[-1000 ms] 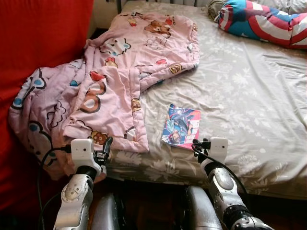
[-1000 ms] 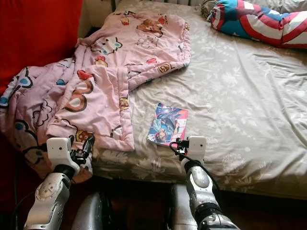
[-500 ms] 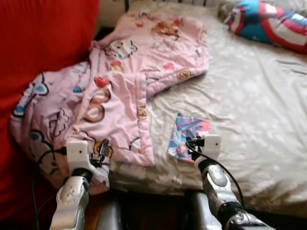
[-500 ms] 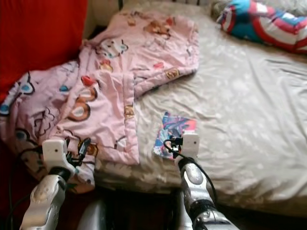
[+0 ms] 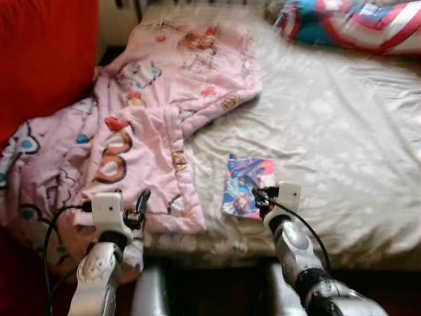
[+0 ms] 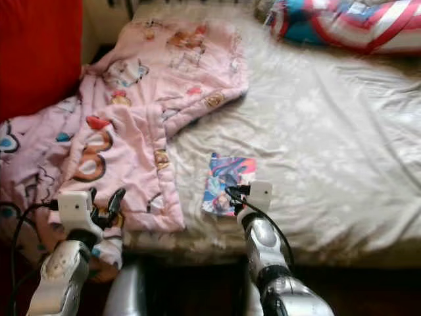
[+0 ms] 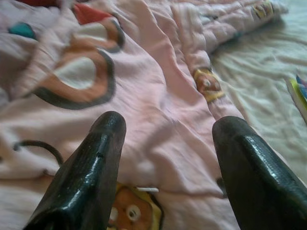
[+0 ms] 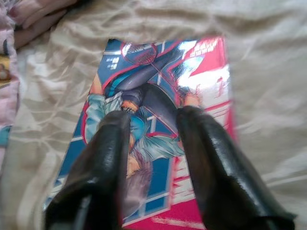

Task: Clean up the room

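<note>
Fingers of the right gripper, slightly parted and empty, are held over a shiny blue-and-pink comic book at lower centre. The left gripper is spread wide, empty, above a pink cartoon quilt.

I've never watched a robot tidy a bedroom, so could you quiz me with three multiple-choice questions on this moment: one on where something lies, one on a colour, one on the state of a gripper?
1. Where does the comic book lie?
A. on the bedsheet
B. on the floor
C. on the striped pillow

2. What is the main colour of the quilt?
A. green
B. pink
C. black

3. How are the left gripper fingers?
A. shut on the quilt
B. holding the book
C. open

Answers: 1 A, the book rests flat on the sheet beside the quilt's edge. 2 B, pink with cartoon prints. 3 C, the left wrist view shows a wide gap between the fingers, over the quilt.
</note>
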Controlling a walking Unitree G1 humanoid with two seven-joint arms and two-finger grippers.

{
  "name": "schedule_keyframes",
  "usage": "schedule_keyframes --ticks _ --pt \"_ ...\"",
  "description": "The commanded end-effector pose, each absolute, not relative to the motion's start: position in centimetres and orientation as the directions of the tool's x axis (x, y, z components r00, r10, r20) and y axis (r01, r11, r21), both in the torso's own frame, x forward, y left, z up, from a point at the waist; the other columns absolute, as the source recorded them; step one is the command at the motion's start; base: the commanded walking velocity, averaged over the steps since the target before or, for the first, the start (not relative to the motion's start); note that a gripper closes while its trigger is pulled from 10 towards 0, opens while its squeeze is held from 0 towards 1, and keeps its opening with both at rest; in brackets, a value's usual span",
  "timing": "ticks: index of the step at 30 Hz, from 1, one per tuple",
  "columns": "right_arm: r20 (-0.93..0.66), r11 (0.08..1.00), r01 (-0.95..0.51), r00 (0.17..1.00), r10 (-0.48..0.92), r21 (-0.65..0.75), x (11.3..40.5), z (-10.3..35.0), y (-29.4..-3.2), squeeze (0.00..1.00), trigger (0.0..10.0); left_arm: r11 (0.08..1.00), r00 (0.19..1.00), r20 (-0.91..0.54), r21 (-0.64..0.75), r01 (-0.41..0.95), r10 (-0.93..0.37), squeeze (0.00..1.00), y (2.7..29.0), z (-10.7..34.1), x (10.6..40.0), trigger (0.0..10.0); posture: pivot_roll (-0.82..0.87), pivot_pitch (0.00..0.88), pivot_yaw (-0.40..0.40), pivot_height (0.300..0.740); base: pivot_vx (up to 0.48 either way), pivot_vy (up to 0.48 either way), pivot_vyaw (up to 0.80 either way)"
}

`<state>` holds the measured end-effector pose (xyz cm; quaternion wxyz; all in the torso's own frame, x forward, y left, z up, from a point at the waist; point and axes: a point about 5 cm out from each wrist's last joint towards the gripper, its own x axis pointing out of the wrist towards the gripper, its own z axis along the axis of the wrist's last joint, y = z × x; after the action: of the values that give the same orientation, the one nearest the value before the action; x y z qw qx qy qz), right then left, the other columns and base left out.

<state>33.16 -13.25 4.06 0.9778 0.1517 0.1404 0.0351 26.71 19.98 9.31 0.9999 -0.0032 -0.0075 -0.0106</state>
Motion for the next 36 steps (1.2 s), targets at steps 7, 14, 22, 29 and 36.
schedule_keyframes --ticks 7,14,22,29,36 --pt "-0.327 0.908 0.063 0.941 0.084 0.414 32.8 3.1 -13.8 1.0 10.0 0.999 0.999 -0.009 0.014 0.039 -0.039 0.0 20.2 9.3 25.8 10.0 0.02 0.216 0.02 0.564 0.0 0.0 0.0" --pt "-0.315 0.869 0.093 0.946 0.075 0.486 32.9 3.3 -13.9 1.0 10.0 0.999 0.999 -0.029 0.026 0.036 -0.036 0.0 20.6 9.3 25.1 10.0 0.03 0.23 0.029 0.564 0.0 0.0 0.0" --pt "-0.307 0.851 0.118 0.95 0.053 0.512 32.8 3.2 -14.5 0.0 10.0 0.999 0.999 -0.04 0.028 0.033 -0.032 0.0 20.7 9.3 24.8 10.0 0.04 0.241 0.034 0.564 0.0 0.0 0.0" --pt "-0.321 0.819 0.123 0.944 0.078 0.561 32.4 2.6 -14.4 0.0 10.0 0.999 0.998 -0.05 0.036 0.037 -0.036 0.0 20.7 9.4 24.6 10.0 0.06 0.24 0.04 0.564 0.0 0.0 0.0" --pt "-0.344 0.758 0.195 0.938 0.04 0.622 31.8 1.9 -14.6 0.0 10.0 0.998 0.998 -0.058 0.056 0.027 -0.024 0.0 21.4 9.6 24.6 10.0 0.07 0.241 0.045 0.564 0.0 0.0 0.0"
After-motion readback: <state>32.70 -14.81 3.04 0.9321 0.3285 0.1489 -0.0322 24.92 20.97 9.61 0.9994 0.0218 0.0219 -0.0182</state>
